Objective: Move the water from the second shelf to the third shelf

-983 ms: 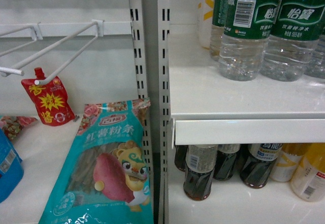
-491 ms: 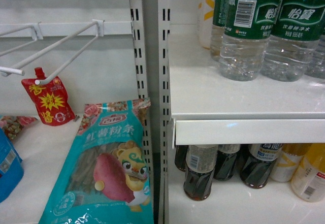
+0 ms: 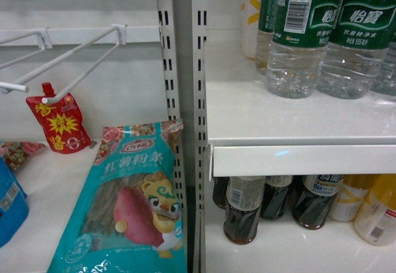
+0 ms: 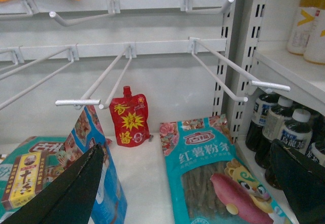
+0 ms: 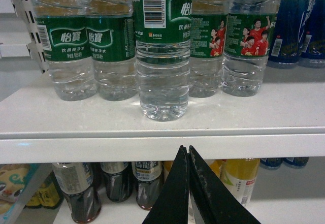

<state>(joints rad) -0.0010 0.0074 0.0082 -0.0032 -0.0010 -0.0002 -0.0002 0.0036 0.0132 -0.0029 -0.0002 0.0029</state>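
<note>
Right wrist view gives you the clearest look at the water (image 5: pixel 163 56): a clear, ribbed plastic bottle with a dark green wrap label and a white barcode facing you. It stands upright on the white shelf (image 5: pixel 152 120), a little forward of the row of matching bottles (image 5: pixel 91 56) behind it, closest of them all to the shelf's front lip. Two bottles at the right of that row show red-shirted figures on their labels. Under the shelf you see dark bottles with pale labels (image 5: pixel 81 191) and a yellow bottle (image 5: pixel 241 178) standing on the level below.

Your right gripper (image 5: pixel 188 150) sits in front of the shelf's front lip, just below it and slightly right of the water, its black jaws pressed together with nothing between them. It touches neither the shelf nor the bottle.

Your left gripper (image 4: pixel 188 183) is spread wide, one black finger (image 4: pixel 71 188) low at the left and the other low at the right, with nothing held. It faces the neighbouring bay, left of the shelf, where white peg hooks (image 4: pixel 218 71) jut out, a red spouted pouch (image 4: pixel 130 117) stands, and a teal snack bag (image 4: pixel 213 178) leans.

From the head view the water (image 3: pixel 300 34) stands near the upper right, and neither arm shows there.
</note>
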